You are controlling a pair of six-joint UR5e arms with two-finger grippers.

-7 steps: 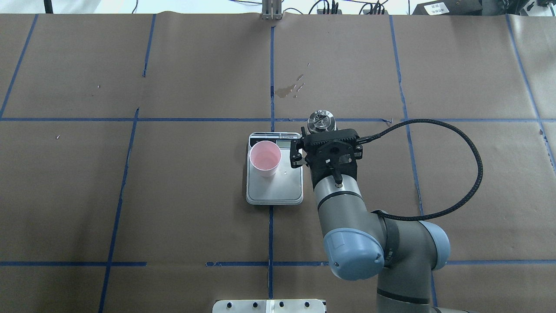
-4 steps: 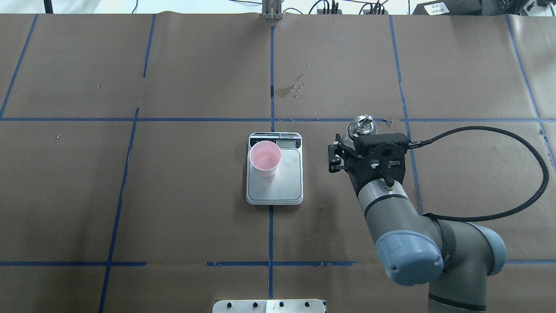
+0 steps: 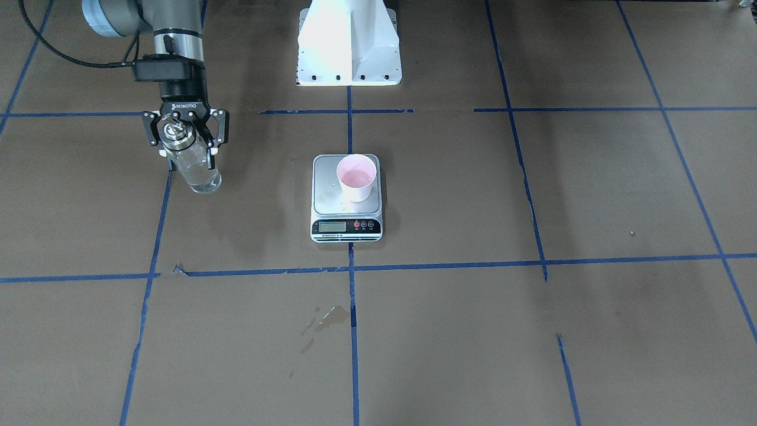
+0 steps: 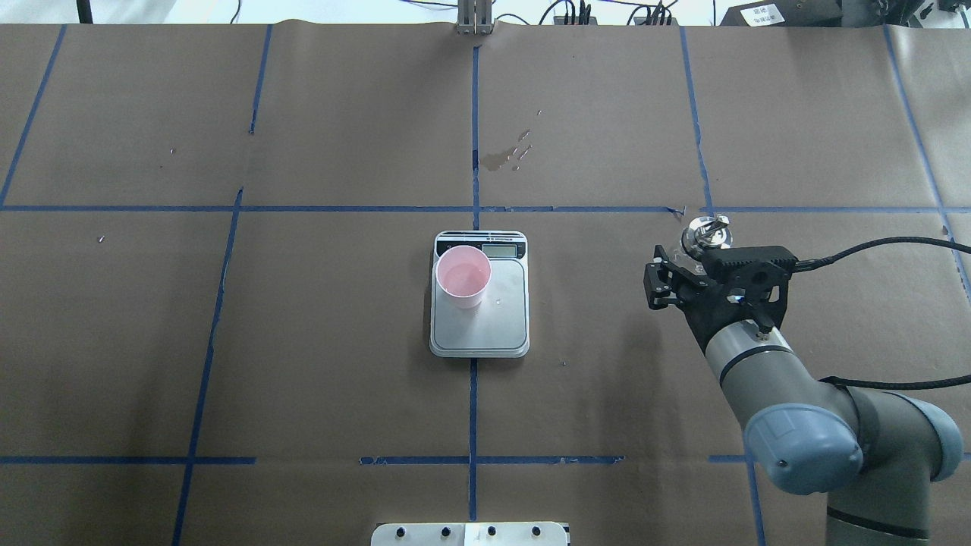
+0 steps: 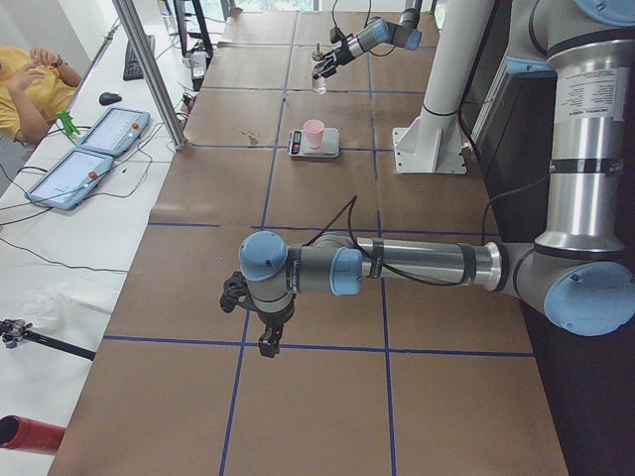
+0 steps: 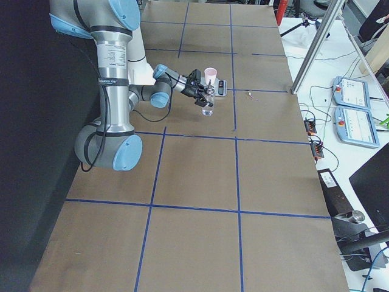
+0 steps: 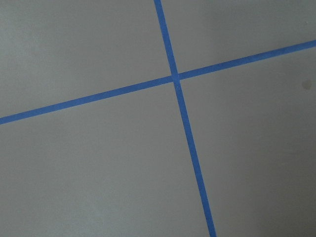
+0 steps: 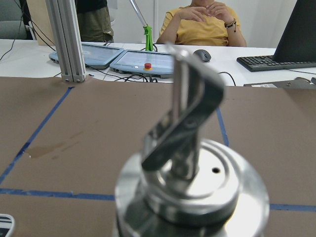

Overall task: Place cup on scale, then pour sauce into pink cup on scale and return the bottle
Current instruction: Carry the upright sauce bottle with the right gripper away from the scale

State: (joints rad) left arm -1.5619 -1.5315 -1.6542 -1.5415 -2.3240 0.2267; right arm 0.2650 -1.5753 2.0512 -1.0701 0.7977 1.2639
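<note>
The pale pink cup (image 4: 463,274) (image 3: 356,176) stands upright on the back left part of the scale (image 4: 497,330) (image 3: 327,195), whose display strip faces away from the robot. My right gripper (image 4: 698,264) (image 3: 188,148) is well to the right of the scale, shut on the clear glass bottle (image 4: 705,233) (image 3: 200,171) (image 6: 208,104). The bottle is upright, its silver spout (image 8: 185,128) on top. Whether its base touches the paper I cannot tell. My left gripper (image 5: 260,322) shows only in the exterior left view, low over bare paper; open or shut I cannot tell.
Brown paper with blue tape lines covers the table. A wet stain (image 4: 502,158) (image 3: 326,316) lies beyond the scale. The white robot pedestal (image 3: 349,41) stands in front of the scale. A seated person (image 8: 207,22) and two tablets (image 5: 94,149) are past the table's far edge.
My right arm has carried the bottle to the right, from beside the scale's right edge to well clear of it. The cup and the scale have stayed put.
</note>
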